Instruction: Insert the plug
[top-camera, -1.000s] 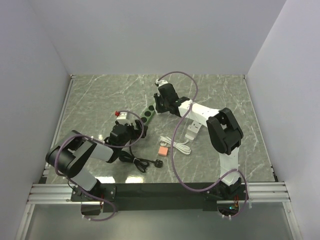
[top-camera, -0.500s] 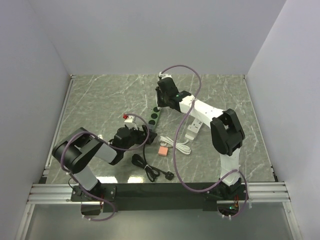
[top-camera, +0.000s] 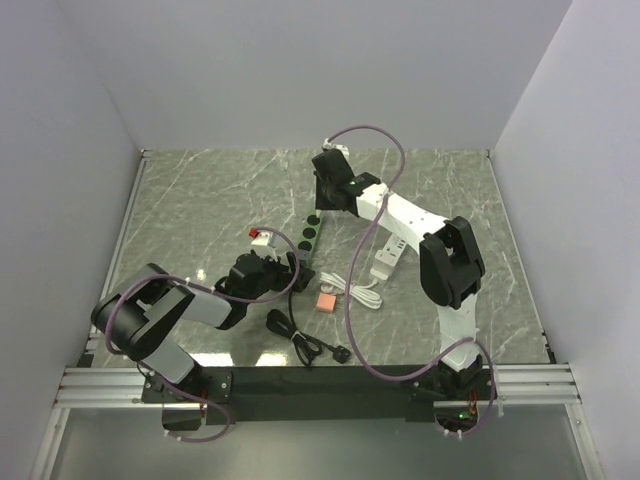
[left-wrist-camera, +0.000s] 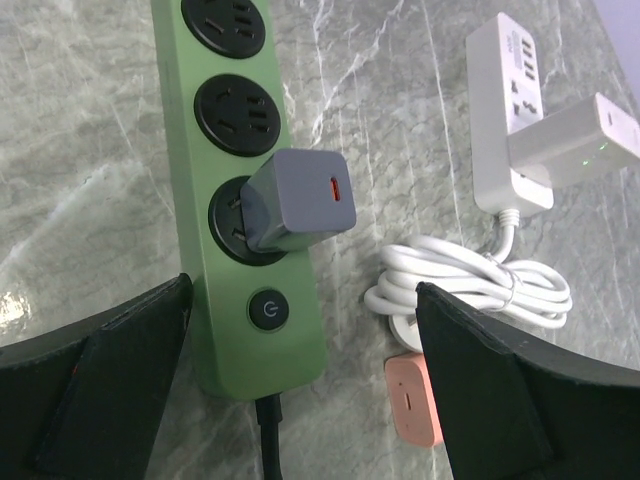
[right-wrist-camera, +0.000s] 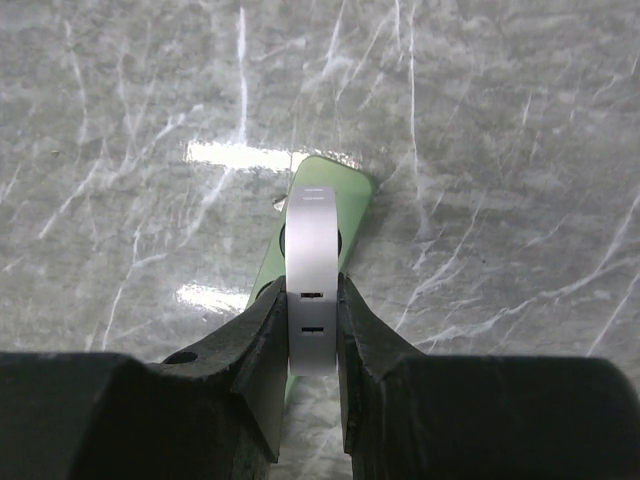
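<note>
Since a second ago my right arm has drawn back toward 12 o'clock and the black cable (top-camera: 292, 336) has slid toward 6. Top view: green power strip (top-camera: 311, 236) lies mid-table on grey veined marble table (top-camera: 200, 200), between plain white walls (top-camera: 300, 70). Left wrist: my left gripper (left-wrist-camera: 300, 335) is spread wide, holding nothing; a grey charger (left-wrist-camera: 298, 200) sits in the socket beside the switch. Right wrist: my right gripper (right-wrist-camera: 312, 300) is clamped on the white plug (right-wrist-camera: 312, 250) above the strip's end
</note>
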